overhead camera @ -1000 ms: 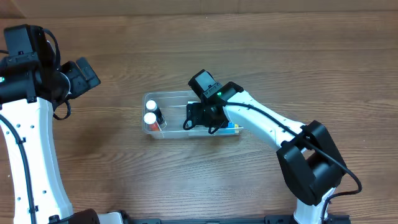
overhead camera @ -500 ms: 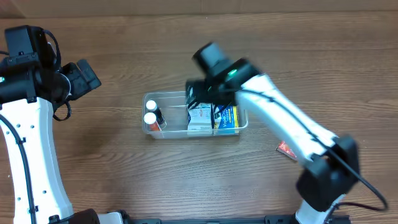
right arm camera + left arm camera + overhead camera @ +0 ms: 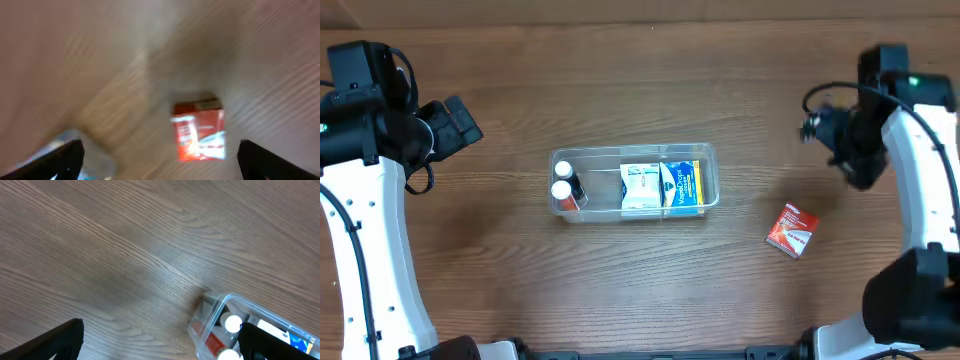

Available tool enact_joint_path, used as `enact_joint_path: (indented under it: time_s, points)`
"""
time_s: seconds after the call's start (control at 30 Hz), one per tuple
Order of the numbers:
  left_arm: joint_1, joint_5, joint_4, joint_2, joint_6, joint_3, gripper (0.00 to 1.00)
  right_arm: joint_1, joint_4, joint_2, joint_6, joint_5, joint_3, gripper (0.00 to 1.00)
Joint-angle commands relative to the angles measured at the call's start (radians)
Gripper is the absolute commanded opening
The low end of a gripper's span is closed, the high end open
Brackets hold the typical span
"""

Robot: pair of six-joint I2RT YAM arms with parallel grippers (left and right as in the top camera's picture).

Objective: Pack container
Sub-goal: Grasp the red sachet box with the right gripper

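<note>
The clear plastic container [image 3: 712,168] sits mid-table. It holds two small white-capped bottles [image 3: 563,182] at its left end and white and blue packets [image 3: 660,186] at its right. Its left end also shows in the left wrist view [image 3: 212,312]. A red packet [image 3: 790,231] lies on the table right of the container and shows blurred in the right wrist view [image 3: 199,132]. My right gripper [image 3: 820,130] is open and empty, high at the far right, above the red packet. My left gripper [image 3: 455,122] is open and empty at the far left, apart from the container.
The table is brown wood [image 3: 650,290]. The right arm's white links [image 3: 930,180] run down the right edge and the left arm's [image 3: 360,230] down the left edge.
My right arm has swung away from over the container to the far right, leaving the packets inside it. The left arm has not moved.
</note>
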Motion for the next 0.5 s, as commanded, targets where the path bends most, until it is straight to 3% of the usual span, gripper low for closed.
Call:
enact_joint_path:
  time_s: [0.0, 0.17, 0.47]
  points:
    - [-0.002, 0.004, 0.001, -0.005, 0.023, 0.017, 1.0, -0.009, 0.077, -0.005, -0.023, 0.004, -0.193, 1.0]
    - [-0.002, 0.004, 0.001, -0.005, 0.023, 0.017, 1.0, -0.008, 0.229, -0.005, -0.023, 0.004, -0.425, 1.0]
    - [-0.002, 0.004, 0.001, -0.005, 0.023, 0.017, 1.0, -0.008, 0.438, -0.005, -0.061, -0.003, -0.614, 1.0]
